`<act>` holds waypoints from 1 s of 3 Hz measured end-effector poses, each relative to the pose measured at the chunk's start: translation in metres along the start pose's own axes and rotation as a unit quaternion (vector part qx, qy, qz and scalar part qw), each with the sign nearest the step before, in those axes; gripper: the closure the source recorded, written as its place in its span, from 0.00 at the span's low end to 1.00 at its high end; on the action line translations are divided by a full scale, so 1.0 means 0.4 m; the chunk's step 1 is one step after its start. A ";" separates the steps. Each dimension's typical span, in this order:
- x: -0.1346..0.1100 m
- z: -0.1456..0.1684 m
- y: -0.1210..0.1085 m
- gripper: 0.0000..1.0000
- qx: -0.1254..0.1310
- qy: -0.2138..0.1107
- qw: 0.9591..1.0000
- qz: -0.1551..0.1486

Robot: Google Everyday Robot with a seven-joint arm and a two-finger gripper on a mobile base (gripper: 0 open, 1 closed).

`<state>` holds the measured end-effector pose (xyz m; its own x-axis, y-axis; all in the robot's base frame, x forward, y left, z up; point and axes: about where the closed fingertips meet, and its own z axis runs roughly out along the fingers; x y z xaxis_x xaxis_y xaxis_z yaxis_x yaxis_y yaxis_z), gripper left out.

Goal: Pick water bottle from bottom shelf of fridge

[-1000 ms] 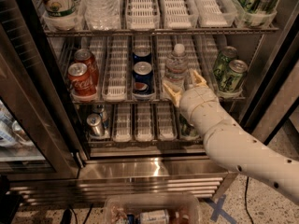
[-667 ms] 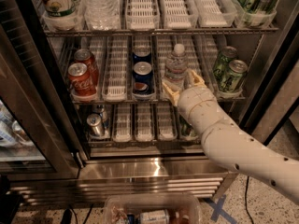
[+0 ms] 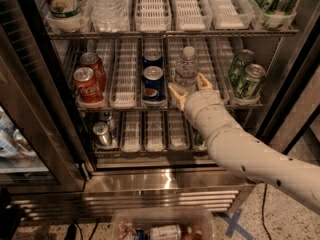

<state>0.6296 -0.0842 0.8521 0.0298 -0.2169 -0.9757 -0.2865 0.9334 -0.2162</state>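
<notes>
The water bottle (image 3: 186, 67), small, clear and ribbed with a white cap, stands upright in a white lane tray on the middle wire shelf of the fridge (image 3: 150, 179). My gripper (image 3: 189, 85) is open at the bottle's lower part. One fingertip is at its left front, the other at its right side. I cannot tell whether the fingertips touch it. My white arm reaches in from the lower right and hides the bottle's base and part of the lowest shelf behind it.
Coke cans (image 3: 87, 81) and Pepsi cans (image 3: 152, 76) stand left of the bottle, green cans (image 3: 247, 76) right of it. Silver cans (image 3: 102, 131) sit on the lowest shelf. A wider clear bottle (image 3: 107, 4) stands above. A closed glass door (image 3: 30, 114) is at left. A clear bin (image 3: 162, 226) lies on the floor.
</notes>
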 end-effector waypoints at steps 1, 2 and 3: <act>0.017 0.015 -0.002 0.36 0.002 0.006 1.000 0.004; 0.036 0.029 -0.005 0.55 0.001 0.014 1.000 0.008; 0.050 0.035 -0.010 0.78 0.001 0.021 1.000 0.009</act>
<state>0.6447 -0.0881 0.8331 -0.0160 -0.2112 -0.9773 -0.2847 0.9379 -0.1980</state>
